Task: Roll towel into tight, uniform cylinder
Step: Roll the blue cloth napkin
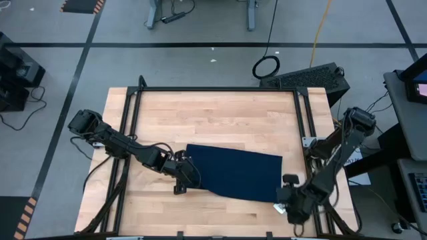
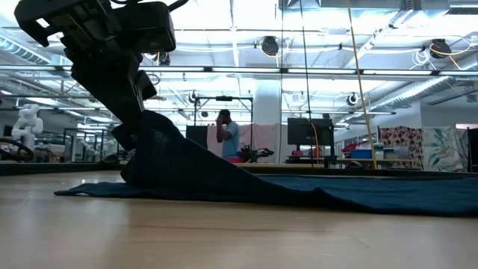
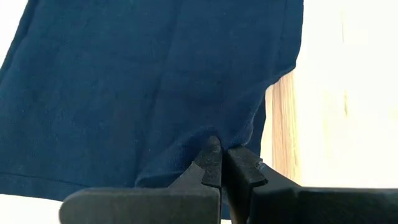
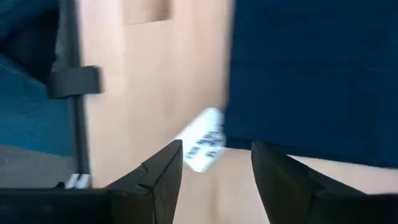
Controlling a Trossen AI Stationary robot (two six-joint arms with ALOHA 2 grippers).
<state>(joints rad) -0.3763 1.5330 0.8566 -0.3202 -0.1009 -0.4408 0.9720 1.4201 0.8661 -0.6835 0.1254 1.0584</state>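
The dark navy towel (image 1: 237, 173) lies spread on the wooden table, and its left end is raised (image 2: 153, 153). My left gripper (image 1: 189, 175) is shut on the towel's left edge; it also shows in the left wrist view (image 3: 221, 163). My right gripper (image 1: 288, 200) is open and low by the towel's near right corner. In the right wrist view its fingers (image 4: 217, 168) stand apart before the small white tag (image 4: 202, 146), which sticks out from the towel's edge (image 4: 311, 74) onto the wood. They touch nothing. My left gripper pinches the towel's left edge (image 3: 214, 142) between its two shut fingers, coming from the table's left and slanting down. The cloth bunches into a fold at the fingertips. That end is lifted off the table (image 2: 142, 142) and slopes down to the rest of the towel, which lies flat (image 2: 358, 196).
Black frame rails (image 1: 133, 100) run along the table's left, right and far edges, with a black clamp piece (image 4: 74, 81) near my right gripper. Bare wood (image 1: 213, 120) lies beyond the towel on the far side. A person (image 2: 228, 134) stands in the room behind the table.
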